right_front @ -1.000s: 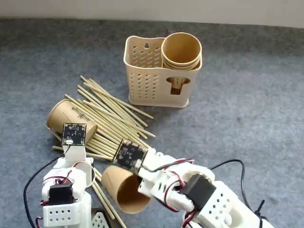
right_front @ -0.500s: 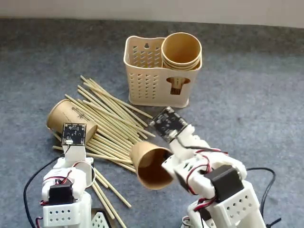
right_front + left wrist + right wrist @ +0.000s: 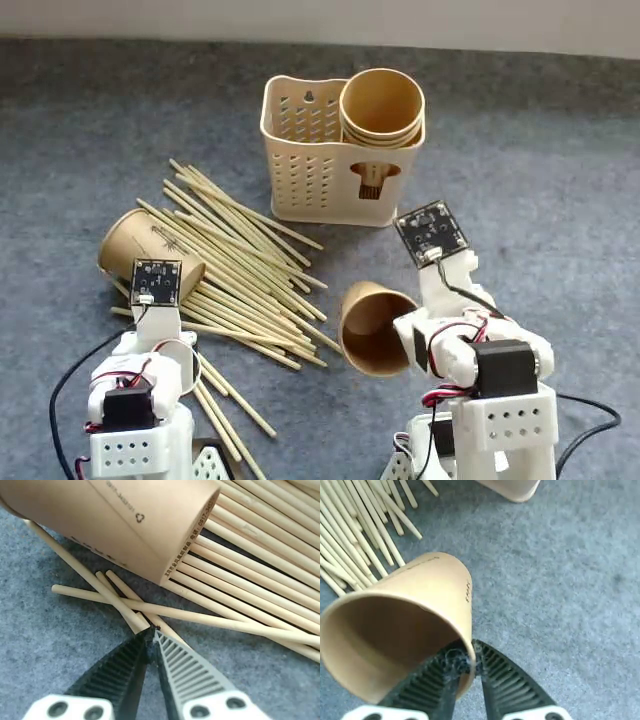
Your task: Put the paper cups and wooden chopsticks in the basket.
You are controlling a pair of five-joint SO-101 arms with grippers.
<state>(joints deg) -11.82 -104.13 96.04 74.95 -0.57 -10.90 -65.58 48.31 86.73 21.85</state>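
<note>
Up close, the right gripper (image 3: 472,652) is clamped on the rim of a paper cup (image 3: 395,625), one finger inside; the high view puts that cup on its side at lower centre. The left gripper (image 3: 151,632) is closed and empty, tips at crossed wooden chopsticks (image 3: 250,540) beside a second cup (image 3: 125,525). Farther off, at upper centre, the basket (image 3: 310,180) holds stacked cups (image 3: 382,100)

Bright, diffuse light; only soft, short shadows under chopsticks (image 3: 240,260) & cup (image 3: 410,610) on grey mat (image 3: 560,580).
</note>
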